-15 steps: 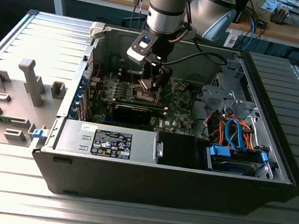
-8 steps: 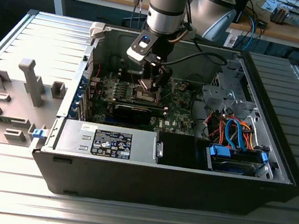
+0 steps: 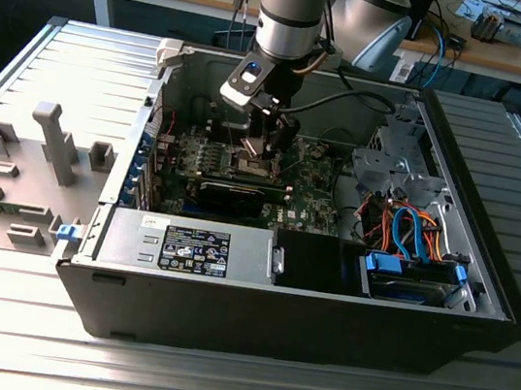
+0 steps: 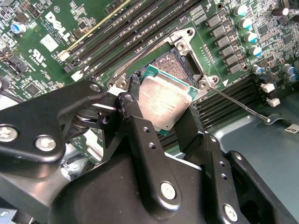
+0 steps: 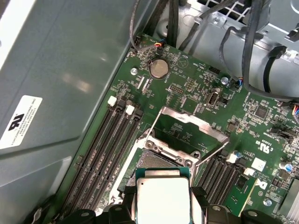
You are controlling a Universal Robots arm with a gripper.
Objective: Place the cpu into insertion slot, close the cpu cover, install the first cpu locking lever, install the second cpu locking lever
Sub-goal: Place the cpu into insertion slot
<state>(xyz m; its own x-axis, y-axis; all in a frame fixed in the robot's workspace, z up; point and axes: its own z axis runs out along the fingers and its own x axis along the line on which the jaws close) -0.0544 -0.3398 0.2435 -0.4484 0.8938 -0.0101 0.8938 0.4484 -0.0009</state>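
Note:
My gripper (image 4: pixel 164 114) is shut on the cpu (image 4: pixel 164 99), a flat square chip with a silver-grey top and a green edge. It holds the chip tilted just above the open insertion slot (image 4: pixel 174 61), whose pin field shows beyond the chip's far edge. In the first wrist view the cpu (image 5: pixel 163 199) hangs over the slot (image 5: pixel 160 161), and the cpu cover (image 5: pixel 192 122) stands swung open behind it. A thin locking lever (image 4: pixel 243 108) lies released beside the socket. In the exterior view the gripper (image 3: pixel 263 144) reaches down into the computer case over the motherboard.
Memory slots (image 4: pixel 135 28) run along one side of the socket, with more (image 5: pixel 100 154) next to the case wall. Capacitors (image 4: pixel 245 28) stand close by. Drive cage and blue cables (image 3: pixel 412 232) fill the exterior view's right of the case; a power supply (image 3: pixel 189 246) sits in front.

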